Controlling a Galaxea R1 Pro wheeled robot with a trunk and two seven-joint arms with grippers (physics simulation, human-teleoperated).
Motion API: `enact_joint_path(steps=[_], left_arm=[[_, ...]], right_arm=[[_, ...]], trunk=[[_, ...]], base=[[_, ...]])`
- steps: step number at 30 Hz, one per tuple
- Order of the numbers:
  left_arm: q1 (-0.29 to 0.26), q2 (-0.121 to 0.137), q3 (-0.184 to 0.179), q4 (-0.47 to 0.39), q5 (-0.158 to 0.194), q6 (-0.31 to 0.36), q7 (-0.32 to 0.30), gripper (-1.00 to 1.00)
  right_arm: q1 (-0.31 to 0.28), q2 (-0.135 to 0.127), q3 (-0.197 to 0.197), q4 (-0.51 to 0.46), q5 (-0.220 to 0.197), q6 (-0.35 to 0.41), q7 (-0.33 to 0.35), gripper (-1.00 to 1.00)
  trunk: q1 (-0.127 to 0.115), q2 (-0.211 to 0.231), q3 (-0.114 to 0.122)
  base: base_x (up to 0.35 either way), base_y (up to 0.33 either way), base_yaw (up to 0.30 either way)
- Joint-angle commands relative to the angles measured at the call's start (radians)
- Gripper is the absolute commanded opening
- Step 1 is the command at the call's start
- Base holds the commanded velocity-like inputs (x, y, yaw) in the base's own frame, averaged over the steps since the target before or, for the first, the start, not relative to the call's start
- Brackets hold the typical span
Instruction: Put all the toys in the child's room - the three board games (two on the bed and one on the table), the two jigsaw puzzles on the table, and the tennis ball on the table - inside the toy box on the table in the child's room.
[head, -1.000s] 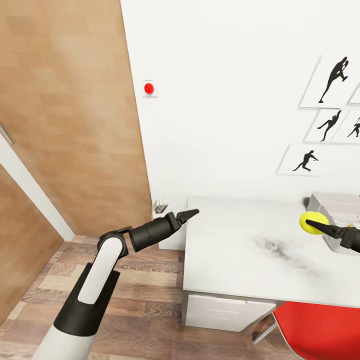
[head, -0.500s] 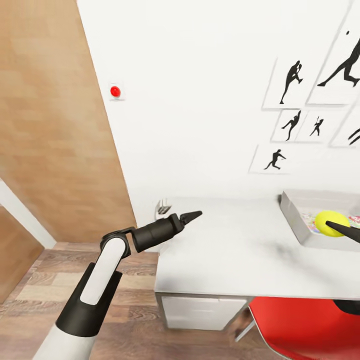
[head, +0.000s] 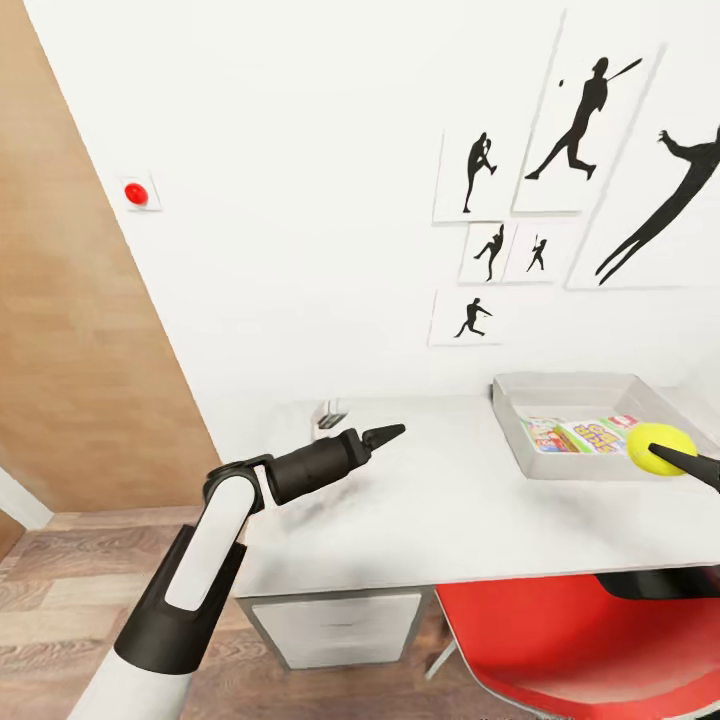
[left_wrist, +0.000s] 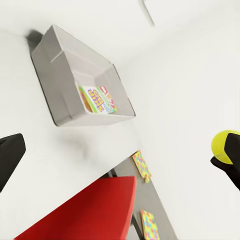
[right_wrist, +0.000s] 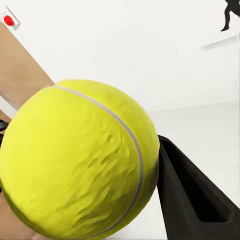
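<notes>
The tennis ball (head: 658, 447), round with no long axis, is clamped in the right gripper (head: 672, 455) over the toy box's (head: 560, 464) near rim at 3 o'clock. One board game (head: 578, 435) lies flat inside, long axis 9-to-3. The left gripper (head: 384, 435) hovers above the table (head: 420, 505), tips wide apart, pointing toward 2 o'clock

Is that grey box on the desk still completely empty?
No, in the head view the toy box already holds a colourful printed board game lying flat on its bottom.
</notes>
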Motion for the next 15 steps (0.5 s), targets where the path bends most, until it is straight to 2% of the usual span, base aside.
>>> enact_joint_path(steps=[1, 8, 15], left_arm=[[-0.001, -0.001, 0.000, -0.001, 0.007, 0.004, 0.007, 1.00], [-0.001, 0.001, 0.002, -0.001, 0.006, 0.004, 0.002, 1.00], [0.000, 0.001, 0.002, -0.001, 0.006, 0.004, -0.002, 1.00]], right_arm=[[-0.001, 0.000, 0.001, 0.001, -0.004, 0.010, 0.001, -1.00], [-0.001, 0.001, 0.006, 0.001, -0.004, 0.011, -0.002, -1.00], [-0.001, 0.002, 0.006, 0.001, -0.004, 0.011, -0.006, -1.00]], trunk=[[0.001, -0.002, -0.001], [0.001, -0.002, 0.006], [0.001, -0.002, 0.008]], base=[[0.000, -0.279, -0.187], [0.000, -0.252, -0.143], [0.000, -0.089, -0.009]])
